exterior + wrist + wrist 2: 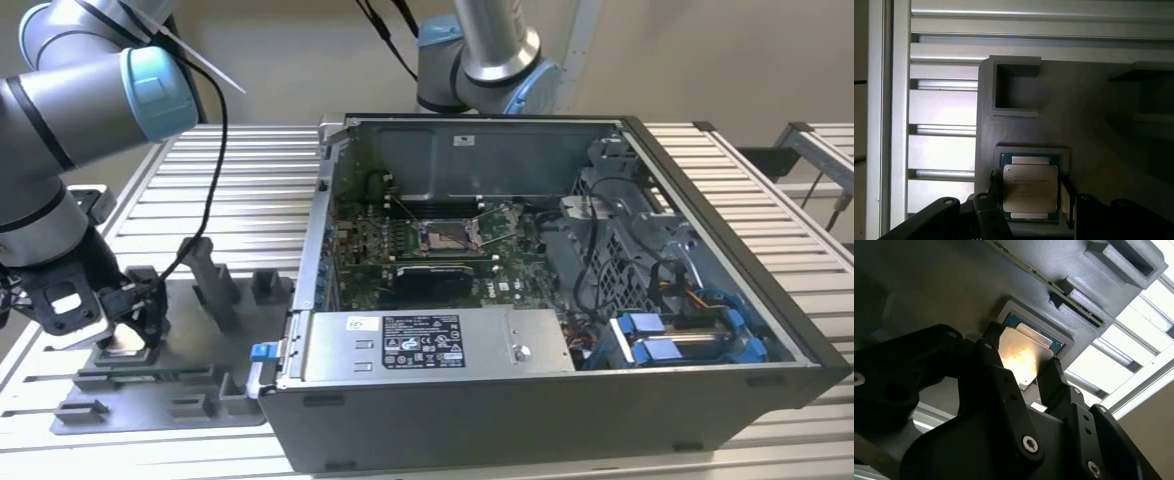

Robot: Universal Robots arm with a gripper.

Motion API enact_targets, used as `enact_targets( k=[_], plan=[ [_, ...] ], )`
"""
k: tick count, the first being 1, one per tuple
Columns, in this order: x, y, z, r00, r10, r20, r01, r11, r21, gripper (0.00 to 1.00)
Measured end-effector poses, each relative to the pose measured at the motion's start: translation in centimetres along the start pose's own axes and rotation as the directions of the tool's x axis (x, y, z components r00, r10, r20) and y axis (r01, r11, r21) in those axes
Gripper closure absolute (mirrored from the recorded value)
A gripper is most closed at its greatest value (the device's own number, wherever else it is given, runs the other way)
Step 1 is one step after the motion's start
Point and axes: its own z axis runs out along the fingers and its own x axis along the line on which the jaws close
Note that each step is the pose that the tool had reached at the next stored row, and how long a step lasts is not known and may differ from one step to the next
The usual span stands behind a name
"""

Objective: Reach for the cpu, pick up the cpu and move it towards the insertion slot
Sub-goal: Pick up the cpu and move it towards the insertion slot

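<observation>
The cpu, a small square chip with a pale silver face, lies in a square recess of the grey fixture plate at the exterior view's left. My gripper is down over it. In both wrist views its black fingers sit against two opposite edges of the cpu, so the gripper is shut on it while the chip rests in the recess. The insertion slot, a silver-framed socket with a dark centre, sits on the motherboard inside the open computer case, well away towards the exterior view's right.
The open computer case has tall metal walls around the motherboard. Upright grey fixture blocks stand between my gripper and the case. An empty square pocket lies beside the chip's recess. A second robot arm stands behind the case.
</observation>
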Motion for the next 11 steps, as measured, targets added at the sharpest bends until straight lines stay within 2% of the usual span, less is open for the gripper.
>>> enact_targets(
  k=[7, 11],
  plan=[
    [0.0, 0.0, -0.01, 1.0, 0.0, 0.0004, 0.0, 1.0, -0.0003, 1.0],
    [0.0, 0.02, -0.33, 1.0, 0.0, -0.0007, 0.0, 1.0, -0.0002, 1.0]
  ],
)
